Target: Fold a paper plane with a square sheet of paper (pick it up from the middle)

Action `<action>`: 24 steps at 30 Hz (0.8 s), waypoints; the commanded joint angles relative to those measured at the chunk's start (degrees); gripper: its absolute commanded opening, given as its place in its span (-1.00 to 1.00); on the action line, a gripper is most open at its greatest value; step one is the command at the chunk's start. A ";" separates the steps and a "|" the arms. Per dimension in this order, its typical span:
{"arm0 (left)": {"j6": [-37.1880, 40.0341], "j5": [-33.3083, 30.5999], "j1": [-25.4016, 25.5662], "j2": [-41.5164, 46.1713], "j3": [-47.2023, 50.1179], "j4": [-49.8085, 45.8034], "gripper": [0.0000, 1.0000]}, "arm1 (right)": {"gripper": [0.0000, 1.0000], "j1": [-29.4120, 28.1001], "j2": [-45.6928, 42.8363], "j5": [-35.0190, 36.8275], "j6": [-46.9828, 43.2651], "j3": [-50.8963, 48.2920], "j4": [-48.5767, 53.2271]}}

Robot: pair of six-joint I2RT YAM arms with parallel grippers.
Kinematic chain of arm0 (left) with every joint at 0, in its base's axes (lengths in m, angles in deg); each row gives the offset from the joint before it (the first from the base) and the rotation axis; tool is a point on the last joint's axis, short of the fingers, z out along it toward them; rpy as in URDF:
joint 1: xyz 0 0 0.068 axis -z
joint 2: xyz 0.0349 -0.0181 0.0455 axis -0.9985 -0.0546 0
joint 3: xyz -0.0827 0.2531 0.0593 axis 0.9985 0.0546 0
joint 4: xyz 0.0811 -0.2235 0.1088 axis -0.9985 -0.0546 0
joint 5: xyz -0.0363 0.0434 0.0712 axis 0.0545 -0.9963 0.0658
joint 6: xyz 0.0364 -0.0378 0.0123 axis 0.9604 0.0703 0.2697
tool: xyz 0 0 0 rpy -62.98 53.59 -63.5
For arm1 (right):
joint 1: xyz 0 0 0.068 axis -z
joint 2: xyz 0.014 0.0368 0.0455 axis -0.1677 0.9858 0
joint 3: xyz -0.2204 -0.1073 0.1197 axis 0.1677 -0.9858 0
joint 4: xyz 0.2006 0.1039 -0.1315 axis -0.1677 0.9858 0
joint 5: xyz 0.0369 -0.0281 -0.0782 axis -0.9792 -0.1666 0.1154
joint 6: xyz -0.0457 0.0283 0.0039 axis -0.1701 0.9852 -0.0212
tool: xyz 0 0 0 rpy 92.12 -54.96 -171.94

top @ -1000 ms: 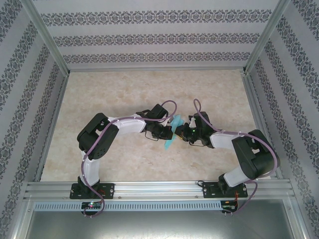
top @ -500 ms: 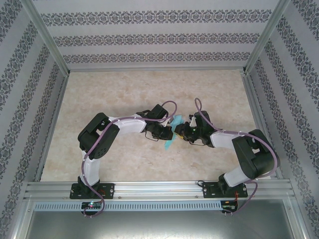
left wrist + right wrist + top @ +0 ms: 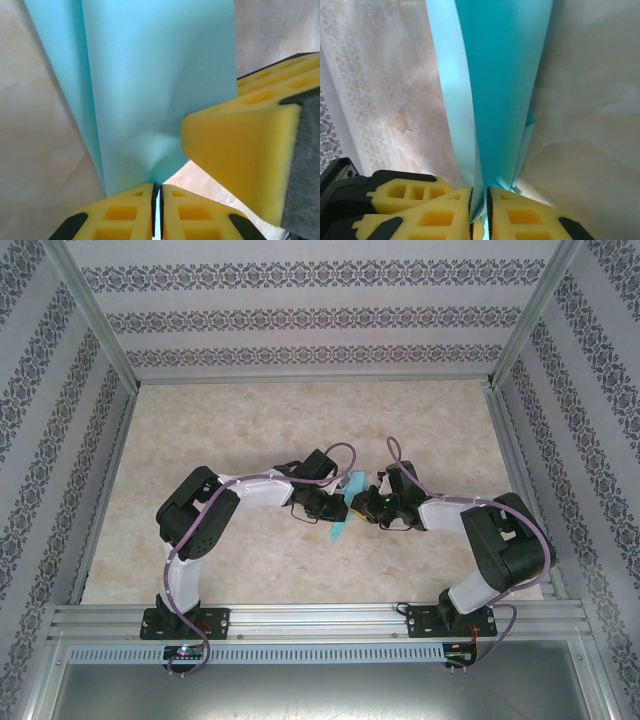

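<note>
Left gripper (image 3: 157,189): I see it pinched tight on the paper plane (image 3: 160,75).
Right gripper (image 3: 485,195): closing on the plane's layers.
Place: middle of the table (image 3: 250,420).

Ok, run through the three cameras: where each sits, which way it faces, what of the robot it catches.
Top external: above and behind the bases, looking down on the table; both arms show, left gripper and right gripper meeting at the turquoise paper.
Left wrist: on the left arm, looking along its shut yellow fingers up the paper; a right gripper finger intrudes at right.
Right wrist: on the right arm, looking along its own slightly parted fingers up the paper.
Shared: both wrist views show the pinched paper.
</note>
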 commanded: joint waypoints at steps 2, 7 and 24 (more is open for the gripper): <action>1.50 0.91 -0.36 -0.17 -1.33 0.12 -0.69 | -0.75 0.44 -0.29 1.53 -2.01 1.36 3.25; 1.76 0.91 -0.36 0.48 -1.68 -0.61 -0.63 | -0.84 0.38 0.08 2.06 -2.77 2.11 4.59; 2.63 -12.40 1.64 9.12 4.43 -5.29 -0.21 | -1.00 1.07 1.30 3.04 -6.56 5.74 10.34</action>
